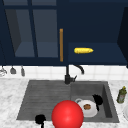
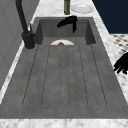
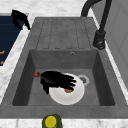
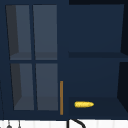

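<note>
Plate [image 3: 72,96] beneath right robot hand [image 3: 56,80]

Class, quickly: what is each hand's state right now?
Left hand: cannot be told, at the sink's front edge.
Right hand: open, over the round white plate.

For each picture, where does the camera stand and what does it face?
Front: faces the sink; left hand low, right hand over the plate.
Left side: looks along the sink toward the plate; both hands.
Right side: opposite; right hand over plate.
Upper: faces the cabinet; shares the corn with front.
</note>
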Controlling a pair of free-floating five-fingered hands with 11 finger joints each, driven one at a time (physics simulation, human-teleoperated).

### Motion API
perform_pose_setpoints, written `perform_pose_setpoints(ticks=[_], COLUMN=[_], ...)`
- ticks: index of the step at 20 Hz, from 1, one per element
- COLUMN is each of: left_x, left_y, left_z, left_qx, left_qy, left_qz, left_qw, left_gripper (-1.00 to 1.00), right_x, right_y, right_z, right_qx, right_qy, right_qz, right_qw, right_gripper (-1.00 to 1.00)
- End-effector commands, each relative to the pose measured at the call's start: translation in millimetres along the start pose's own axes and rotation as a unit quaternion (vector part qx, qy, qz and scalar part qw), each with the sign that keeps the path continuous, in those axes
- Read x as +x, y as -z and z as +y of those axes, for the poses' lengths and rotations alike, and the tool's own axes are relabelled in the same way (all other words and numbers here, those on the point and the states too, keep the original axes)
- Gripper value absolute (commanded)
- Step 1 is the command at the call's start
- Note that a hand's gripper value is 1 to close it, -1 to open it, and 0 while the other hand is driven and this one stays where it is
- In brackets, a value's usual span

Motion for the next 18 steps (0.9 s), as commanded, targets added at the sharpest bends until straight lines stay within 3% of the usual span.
perform_pose_setpoints(ticks=[1, 6, 12, 18], left_x=[0, 0, 0, 0], left_y=[0, 0, 0, 0], left_z=[0, 0, 0, 0], left_qx=[0.000, 0.000, 0.000, 0.000], left_qy=[0.000, 0.000, 0.000, 0.000], left_qz=[0.000, 0.000, 0.000, 0.000], left_qw=[1.0000, 1.0000, 1.0000, 1.0000], left_gripper=[0.00, 0.00, 0.00, 0.00], right_x=[-5, -14, -22, -43], right_y=[-32, -73, -100, -127], right_z=[0, -12, -40, -82], right_qx=[-0.010, -0.029, -0.038, -0.012], right_qy=[0.003, -0.001, -0.005, 0.002], right_qz=[-0.001, -0.001, 0.001, 0.009], right_qw=[0.9999, 0.9996, 0.9993, 0.9999], right_gripper=[-1.00, -1.00, -1.00, -1.00])
